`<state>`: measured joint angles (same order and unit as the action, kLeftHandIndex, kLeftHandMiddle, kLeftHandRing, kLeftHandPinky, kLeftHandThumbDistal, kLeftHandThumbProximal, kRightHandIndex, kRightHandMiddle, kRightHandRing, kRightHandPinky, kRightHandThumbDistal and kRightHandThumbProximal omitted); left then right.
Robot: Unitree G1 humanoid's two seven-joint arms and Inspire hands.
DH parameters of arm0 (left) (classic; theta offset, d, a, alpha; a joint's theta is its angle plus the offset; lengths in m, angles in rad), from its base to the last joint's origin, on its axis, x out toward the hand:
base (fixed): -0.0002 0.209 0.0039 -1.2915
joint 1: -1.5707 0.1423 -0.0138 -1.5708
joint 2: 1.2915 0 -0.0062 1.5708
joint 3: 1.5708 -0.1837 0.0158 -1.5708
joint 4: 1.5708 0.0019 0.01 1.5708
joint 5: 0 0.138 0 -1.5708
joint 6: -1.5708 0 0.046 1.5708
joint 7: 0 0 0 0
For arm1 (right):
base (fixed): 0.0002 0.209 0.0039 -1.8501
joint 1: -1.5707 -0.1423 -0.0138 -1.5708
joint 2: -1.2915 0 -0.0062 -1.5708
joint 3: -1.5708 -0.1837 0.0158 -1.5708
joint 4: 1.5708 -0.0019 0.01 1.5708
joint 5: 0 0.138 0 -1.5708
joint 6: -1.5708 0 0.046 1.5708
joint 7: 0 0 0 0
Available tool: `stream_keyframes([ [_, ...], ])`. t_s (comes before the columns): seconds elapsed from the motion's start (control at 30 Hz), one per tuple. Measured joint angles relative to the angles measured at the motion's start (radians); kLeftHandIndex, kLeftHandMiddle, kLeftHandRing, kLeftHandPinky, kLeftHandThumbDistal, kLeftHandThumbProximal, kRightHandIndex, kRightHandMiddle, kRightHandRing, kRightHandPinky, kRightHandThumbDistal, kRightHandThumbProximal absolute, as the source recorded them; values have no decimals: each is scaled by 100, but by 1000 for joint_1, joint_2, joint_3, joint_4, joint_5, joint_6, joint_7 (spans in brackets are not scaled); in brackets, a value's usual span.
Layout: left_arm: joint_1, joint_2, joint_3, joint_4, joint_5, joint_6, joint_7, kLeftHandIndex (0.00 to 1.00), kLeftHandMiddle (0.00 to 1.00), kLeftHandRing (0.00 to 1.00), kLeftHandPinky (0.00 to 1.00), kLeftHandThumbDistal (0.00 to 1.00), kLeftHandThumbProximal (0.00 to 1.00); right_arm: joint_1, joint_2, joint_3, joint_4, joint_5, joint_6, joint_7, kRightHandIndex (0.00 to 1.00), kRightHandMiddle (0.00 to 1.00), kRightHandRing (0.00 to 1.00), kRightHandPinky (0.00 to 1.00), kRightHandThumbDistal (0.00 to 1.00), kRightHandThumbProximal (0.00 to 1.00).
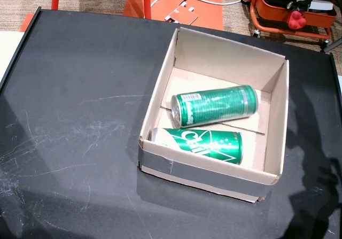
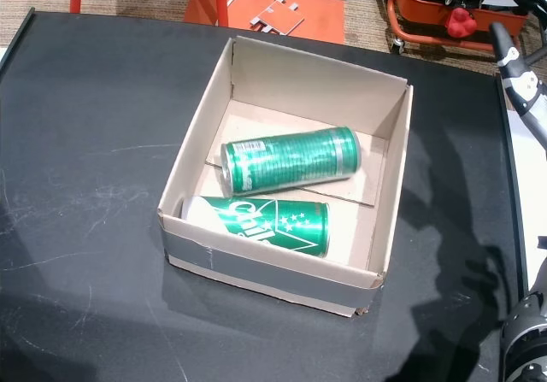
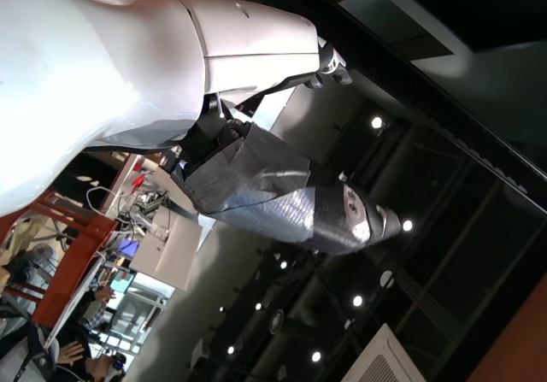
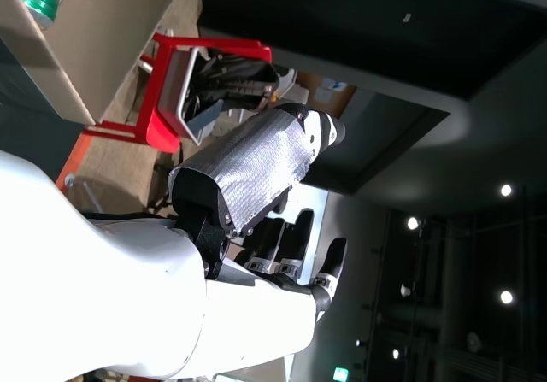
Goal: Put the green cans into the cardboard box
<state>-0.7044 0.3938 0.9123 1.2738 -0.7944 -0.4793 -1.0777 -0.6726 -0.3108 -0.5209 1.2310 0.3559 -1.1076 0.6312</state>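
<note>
while cans point(image 1: 214, 108) lie boxed, right hand point(image 4: 265, 185) apart (raised)

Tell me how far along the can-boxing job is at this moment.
It looks finished. Both green cans, the rear can and the front can, lie on their sides inside the cardboard box. No can remains on the black table. Nothing is in hand: the left hand and right hand hold nothing, raised off the table.

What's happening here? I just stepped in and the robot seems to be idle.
Nothing is being handled right now. Two green cans lie on their sides inside the cardboard box on the black table; no other cans show in the head views. The left hand and right hand are raised off the table, holding nothing.
</note>
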Motion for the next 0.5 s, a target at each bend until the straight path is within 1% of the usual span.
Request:
stream_keyframes([
  [0.03, 0, -4, -1, -2, 0, 2, 2, 100, 100, 100, 95, 86, 48, 0, 0, -1, 0, 2, 0, 1, 86, 72, 72, 81, 92, 74],
  [0.1, 0, -15, -5, -4, 2, 3, 2, 100, 99, 100, 93, 87, 51, 0, -1, -5, 0, 5, 0, 5, 83, 71, 72, 81, 90, 75],
  [0.13, 0, -21, -9, -4, 4, 3, 2, 100, 98, 100, 93, 90, 50, 0, -2, -7, 0, 7, 1, 6, 79, 70, 72, 80, 95, 74],
  [0.17, 0, -27, -14, -4, 6, 3, 2, 100, 97, 99, 91, 92, 49, 0, -2, -9, 0, 9, 3, 7, 77, 69, 71, 79, 99, 73],
  [0.2, 0, -34, -21, -4, 9, 3, 3, 100, 96, 99, 90, 92, 48, 0, -2, -11, 0, 13, 8, 8, 76, 69, 71, 78, 100, 71],
  [0.23, 0, -39, -27, -5, 11, 3, 3, 100, 96, 98, 89, 91, 44, 0, -2, -15, 1, 21, 15, 12, 76, 69, 70, 78, 99, 69],
  [0.27, 0, -44, -30, -7, 12, 7, 2, 100, 96, 98, 89, 91, 43, -1, -1, -19, 1, 32, 23, 22, 76, 68, 70, 77, 100, 71],
  [0.33, 0, -53, -36, -9, 12, 23, 1, 100, 95, 97, 88, 94, 40, -3, 0, -27, 1, 47, 35, 39, 75, 68, 69, 77, 100, 72],
  [0.43, 0, -61, -42, -13, 11, 41, -3, 100, 95, 96, 87, 91, 41, -7, 3, -38, 1, 58, 45, 59, 75, 68, 69, 77, 100, 72],
  [0.5, 0, -63, -44, -14, 11, 46, -11, 98, 95, 96, 86, 90, 41, -12, 5, -46, 1, 75, 63, 93, 75, 66, 68, 75, 100, 70],
])
